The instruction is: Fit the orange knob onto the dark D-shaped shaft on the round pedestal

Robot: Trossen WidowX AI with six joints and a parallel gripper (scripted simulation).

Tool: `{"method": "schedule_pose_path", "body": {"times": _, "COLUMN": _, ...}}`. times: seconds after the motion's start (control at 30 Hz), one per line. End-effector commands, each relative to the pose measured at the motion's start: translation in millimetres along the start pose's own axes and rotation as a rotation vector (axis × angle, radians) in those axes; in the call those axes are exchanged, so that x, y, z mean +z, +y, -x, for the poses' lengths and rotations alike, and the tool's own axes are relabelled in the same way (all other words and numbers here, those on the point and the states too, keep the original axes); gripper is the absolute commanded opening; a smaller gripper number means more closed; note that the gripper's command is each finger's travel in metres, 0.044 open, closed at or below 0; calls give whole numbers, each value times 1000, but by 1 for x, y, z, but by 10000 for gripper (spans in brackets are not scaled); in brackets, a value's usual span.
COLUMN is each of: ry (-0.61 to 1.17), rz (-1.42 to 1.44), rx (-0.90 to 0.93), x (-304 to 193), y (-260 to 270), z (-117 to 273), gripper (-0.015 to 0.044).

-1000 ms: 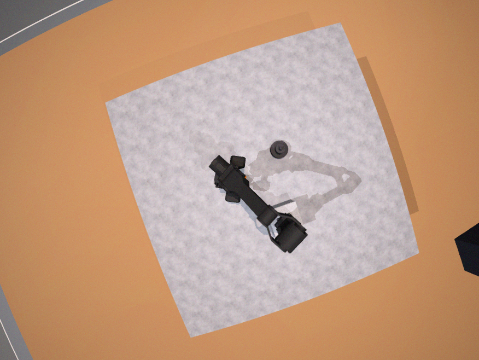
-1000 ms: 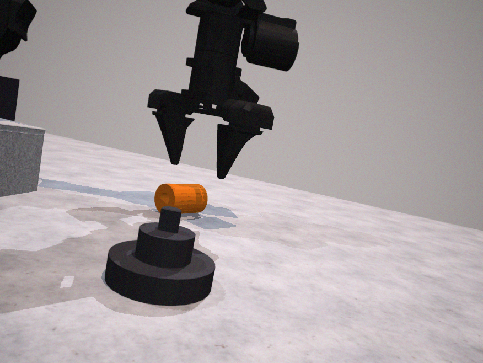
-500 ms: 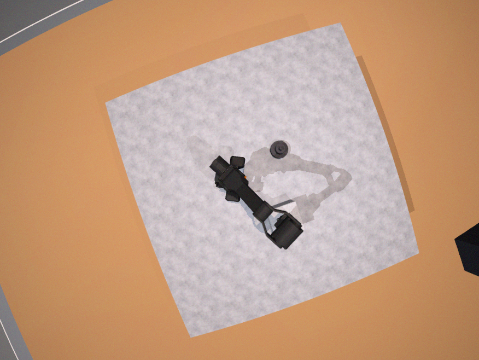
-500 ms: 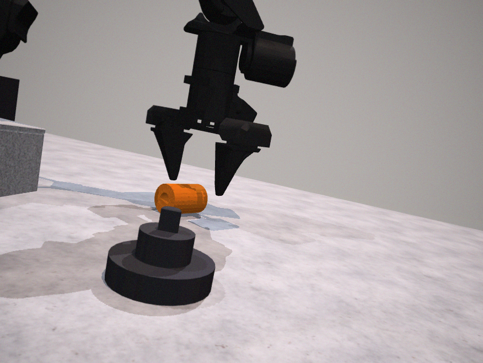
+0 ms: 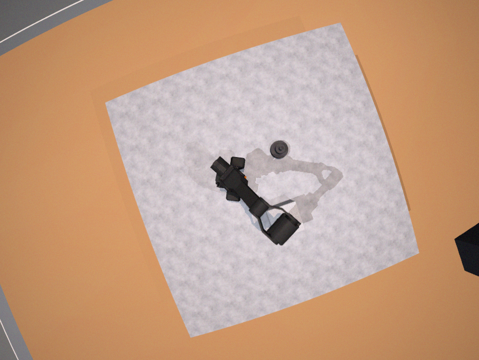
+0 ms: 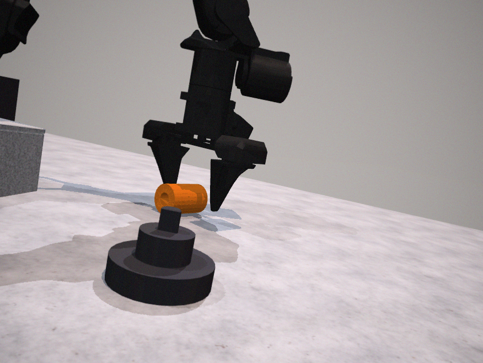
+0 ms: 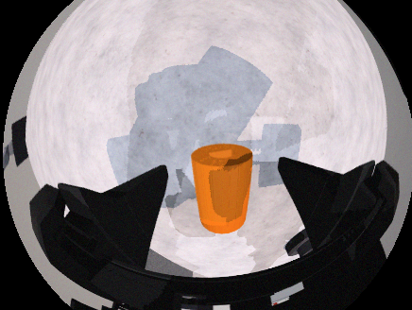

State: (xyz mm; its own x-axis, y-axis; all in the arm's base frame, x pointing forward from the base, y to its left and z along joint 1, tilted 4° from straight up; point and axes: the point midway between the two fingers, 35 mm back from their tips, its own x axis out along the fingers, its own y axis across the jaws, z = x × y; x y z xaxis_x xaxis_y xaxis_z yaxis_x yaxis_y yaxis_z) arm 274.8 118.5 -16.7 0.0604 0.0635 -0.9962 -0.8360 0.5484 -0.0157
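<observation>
The orange knob (image 5: 245, 176) (image 6: 187, 198) (image 7: 219, 189) lies on its side on the pale surface; one end with its hole faces the pedestal side in the exterior view. My gripper (image 6: 192, 197) (image 7: 225, 166) is open, pointing down, with one fingertip on each side of the knob and a gap to each in the wrist view. In the exterior view the far fingertip is hidden behind the knob. The dark round pedestal (image 5: 274, 152) (image 6: 160, 285) stands apart from the knob, its shaft (image 6: 169, 222) upright and bare. The shaft's flat side cannot be made out.
The pale square surface (image 5: 232, 97) lies on an orange floor (image 5: 77, 193). A grey block (image 6: 17, 160) stands at the left in the exterior view, with dark arm parts above it. A black object (image 5: 468, 249) is at the right edge of the top view.
</observation>
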Motion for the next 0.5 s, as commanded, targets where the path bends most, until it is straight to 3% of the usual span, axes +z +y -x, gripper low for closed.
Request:
{"method": "schedule_pose_path", "body": {"times": 0.0, "ry": 7, "rz": -4, "rx": 11, "x": -2, "y": 2, "z": -5, "gripper": 361}}
{"method": "schedule_pose_path", "body": {"times": 0.17, "ry": 7, "rz": -4, "rx": 11, "x": -2, "y": 2, "z": -5, "gripper": 240}}
{"method": "schedule_pose_path", "body": {"times": 0.47, "ry": 7, "rz": -4, "rx": 11, "x": -2, "y": 2, "z": -5, "gripper": 240}}
